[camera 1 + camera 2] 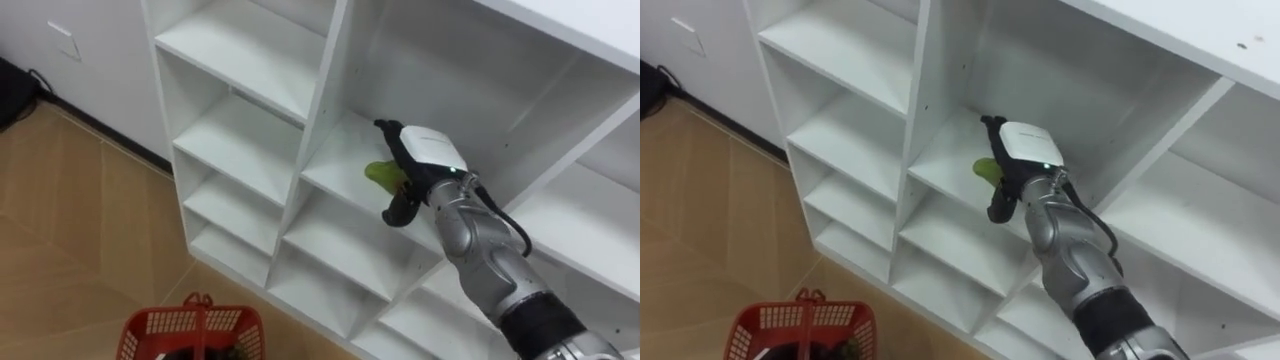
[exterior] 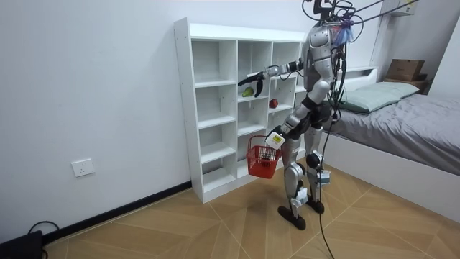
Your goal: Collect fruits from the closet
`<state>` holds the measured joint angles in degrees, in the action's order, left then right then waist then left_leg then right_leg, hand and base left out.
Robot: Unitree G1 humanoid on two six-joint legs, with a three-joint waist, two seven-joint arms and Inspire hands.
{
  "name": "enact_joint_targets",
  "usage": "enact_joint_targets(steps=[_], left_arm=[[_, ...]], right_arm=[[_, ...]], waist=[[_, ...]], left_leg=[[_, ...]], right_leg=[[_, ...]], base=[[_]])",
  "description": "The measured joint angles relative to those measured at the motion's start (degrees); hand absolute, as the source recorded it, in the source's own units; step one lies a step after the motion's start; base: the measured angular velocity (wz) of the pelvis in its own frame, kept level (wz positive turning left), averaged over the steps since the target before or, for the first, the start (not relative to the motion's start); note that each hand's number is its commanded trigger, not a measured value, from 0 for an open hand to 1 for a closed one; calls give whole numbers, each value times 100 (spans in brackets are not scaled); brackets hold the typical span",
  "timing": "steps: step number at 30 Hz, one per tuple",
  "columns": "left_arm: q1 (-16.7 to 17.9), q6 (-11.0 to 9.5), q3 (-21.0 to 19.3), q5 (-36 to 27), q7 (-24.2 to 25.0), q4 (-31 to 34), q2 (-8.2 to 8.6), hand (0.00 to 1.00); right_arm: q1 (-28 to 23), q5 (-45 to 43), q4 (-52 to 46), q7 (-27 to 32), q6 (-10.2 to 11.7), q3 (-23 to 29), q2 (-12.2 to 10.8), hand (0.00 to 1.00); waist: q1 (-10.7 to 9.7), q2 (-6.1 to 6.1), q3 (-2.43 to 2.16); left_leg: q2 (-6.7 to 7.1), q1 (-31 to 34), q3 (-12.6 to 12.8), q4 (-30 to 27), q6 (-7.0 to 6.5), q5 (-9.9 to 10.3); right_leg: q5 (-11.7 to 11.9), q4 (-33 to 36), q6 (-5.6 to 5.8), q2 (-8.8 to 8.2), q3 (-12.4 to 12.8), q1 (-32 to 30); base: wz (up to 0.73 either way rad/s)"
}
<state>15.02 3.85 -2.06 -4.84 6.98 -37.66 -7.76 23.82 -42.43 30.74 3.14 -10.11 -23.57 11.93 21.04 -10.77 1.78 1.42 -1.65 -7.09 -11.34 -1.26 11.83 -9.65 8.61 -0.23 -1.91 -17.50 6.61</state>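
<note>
**A:** How far along is the collecting judged to be?

**B:** Partway, it is thought. At the left, a red basket (image 1: 150, 335) is seen low before the robot. In the room view it is carried by the left hand (image 2: 275, 138), which is closed on its handle. Something dark with a hint of green is glimpsed inside. Some fruit may already be gathered, but that cannot be confirmed.

**A:** And the shelving?

**B:** The white shelf unit (image 1: 250, 60) is faced at close range. The cubbies of its left column are seen bare. In a cubby of the middle column a green fruit (image 1: 383, 175) appears to be resting on the board. The right hand (image 1: 430, 150) is open about it, fingers above and thumb below. It is judged not yet lifted.

**A:** What is left to be done?

**B:** That fruit is to be drawn out and lowered into the basket. Further right, in the room view, a red fruit (image 2: 273, 103) is seen on a shelf of the right column, apart from the hand and untouched.

**A:** What cannot be made out?

**B:** The kind of green fruit is not settled, since much of it is covered by the hand. The basket is cut by the lower edge of the eye views, so its contents are barely shown. Some right-hand cubbies are cut off or screened by the arm and body, so more fruit cannot be ruled out.
</note>
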Motion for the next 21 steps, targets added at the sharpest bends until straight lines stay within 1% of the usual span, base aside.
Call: enact_joint_targets(steps=[4, 9, 14, 17, 21], left_arm=[[-21, 53, -8, 2, 40, 0, -13, 100], [-50, 113, -15, 6, 133, -1, -59, 100], [-56, 118, -20, -2, 181, -8, -79, 100], [-58, 121, -11, -2, 232, -11, -126, 100], [-62, 144, -24, 12, 268, -11, -213, 100]], right_arm=[[37, 93, 18, 127, 6, 0, 0, 0], [69, 94, 18, 174, 10, 1, 2, 0], [103, 179, 91, 176, 10, 0, 4, 0], [175, 303, 260, 195, 26, -2, 7, 0], [213, 546, 393, 151, 7, 2, 125, 0]], waist=[[1, -2, -1], [4, -22, -14], [4, -38, -25], [0, -62, -38], [-15, -93, -51]], left_leg=[[0, 23, 5, 4, 0, 0], [0, 71, 12, -26, -1, -2], [0, 99, -5, -41, 0, -3], [0, 99, -9, -42, 5, -7], [15, 118, -96, -38, 9, -10]], right_leg=[[0, 0, 0, 0, -25, -31], [0, 1, 0, 0, -32, -83], [0, 1, 0, 0, -33, -101], [0, 1, 0, 0, -34, -100], [0, 2, 0, -6, -111, -90]], base=[[0], [0], [0], [0], [9]])
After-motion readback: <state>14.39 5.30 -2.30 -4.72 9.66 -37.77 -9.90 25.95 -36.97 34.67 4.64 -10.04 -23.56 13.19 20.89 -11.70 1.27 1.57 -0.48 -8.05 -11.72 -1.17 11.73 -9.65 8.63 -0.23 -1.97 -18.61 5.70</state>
